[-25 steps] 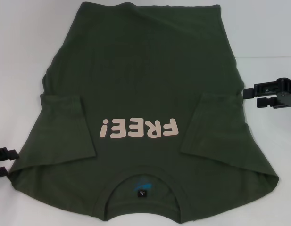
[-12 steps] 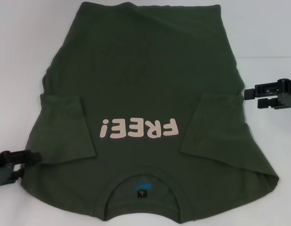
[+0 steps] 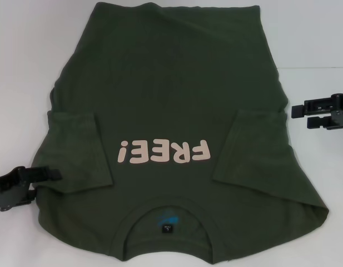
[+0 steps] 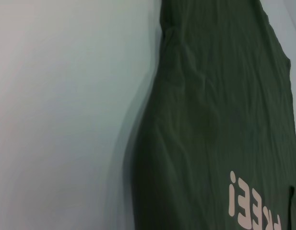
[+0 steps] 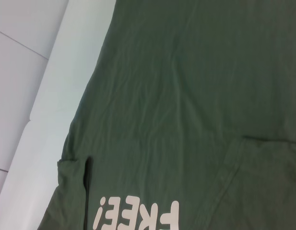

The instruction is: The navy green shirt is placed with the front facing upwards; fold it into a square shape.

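The navy green shirt (image 3: 171, 94) lies flat, front up, on the white table (image 3: 26, 67). Its collar is nearest me and both sleeves are folded inward. The pink "FREE!" print (image 3: 163, 151) reads upside down, and the blue label (image 3: 168, 219) shows inside the neck. My left gripper (image 3: 46, 186) is open at the shirt's left edge near the shoulder, with its upper finger reaching over the cloth. My right gripper (image 3: 300, 117) is open just off the shirt's right edge, level with the folded right sleeve (image 3: 254, 147). Both wrist views show the shirt, left (image 4: 215, 96) and right (image 5: 195, 96).
Bare white table shows left of the shirt (image 4: 56, 120) and on its right (image 3: 321, 67). A table edge or seam runs along one corner in the right wrist view (image 5: 23, 52). The shirt's hem (image 3: 177, 5) reaches the far edge of the head view.
My left gripper has moved right and slightly up from the frame's edge until its upper finger overlaps the shirt's left edge. The right gripper has barely moved. The shirt's left shoulder edge has moved inward.
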Available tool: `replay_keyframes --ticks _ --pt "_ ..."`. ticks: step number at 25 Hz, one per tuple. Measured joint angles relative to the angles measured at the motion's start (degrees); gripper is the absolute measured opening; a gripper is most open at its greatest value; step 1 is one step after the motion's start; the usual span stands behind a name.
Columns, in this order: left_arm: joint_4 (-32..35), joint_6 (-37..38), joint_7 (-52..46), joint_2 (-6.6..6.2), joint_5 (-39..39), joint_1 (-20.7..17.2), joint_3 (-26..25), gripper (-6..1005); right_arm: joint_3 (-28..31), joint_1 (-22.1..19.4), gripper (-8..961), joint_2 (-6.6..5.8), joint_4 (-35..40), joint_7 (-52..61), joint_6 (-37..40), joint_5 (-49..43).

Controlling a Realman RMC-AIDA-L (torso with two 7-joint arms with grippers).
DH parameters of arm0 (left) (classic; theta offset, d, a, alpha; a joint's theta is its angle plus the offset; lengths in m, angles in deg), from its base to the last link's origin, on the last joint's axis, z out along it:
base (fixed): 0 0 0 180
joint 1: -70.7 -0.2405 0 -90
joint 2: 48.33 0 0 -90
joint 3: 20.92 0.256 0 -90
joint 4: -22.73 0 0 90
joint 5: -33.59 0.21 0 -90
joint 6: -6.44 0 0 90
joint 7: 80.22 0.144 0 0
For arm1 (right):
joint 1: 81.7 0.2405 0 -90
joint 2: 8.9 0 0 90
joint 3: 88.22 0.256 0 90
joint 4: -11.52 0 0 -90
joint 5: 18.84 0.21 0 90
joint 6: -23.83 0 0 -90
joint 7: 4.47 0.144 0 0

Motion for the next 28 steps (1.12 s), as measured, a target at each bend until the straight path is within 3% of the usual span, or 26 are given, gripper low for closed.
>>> replay_keyframes --ticks 7,10,16,26,28 --pt "0.6 -0.1 0.4 0.14 0.6 0.1 1.7 600 0.5 0.0 704 -0.16 0.0 0.0 0.4 0.0" --pt "0.7 -0.2 0.4 0.16 0.6 0.1 1.9 399 0.8 0.0 702 -0.19 0.0 -0.1 0.8 0.0" --pt "1.3 0.1 0.5 0.08 0.4 -0.3 1.7 259 0.7 0.0 696 -0.57 0.0 -0.2 1.9 0.0" --pt "1.3 1.0 1.9 -0.42 -1.7 -0.5 1.4 31 0.2 -2.8 688 -2.39 1.3 -3.5 10.6 -1.8" --pt "1.3 1.2 2.0 -0.63 -2.4 -0.4 1.3 31 0.2 -3.8 686 -2.59 2.9 -3.4 12.2 -3.7"
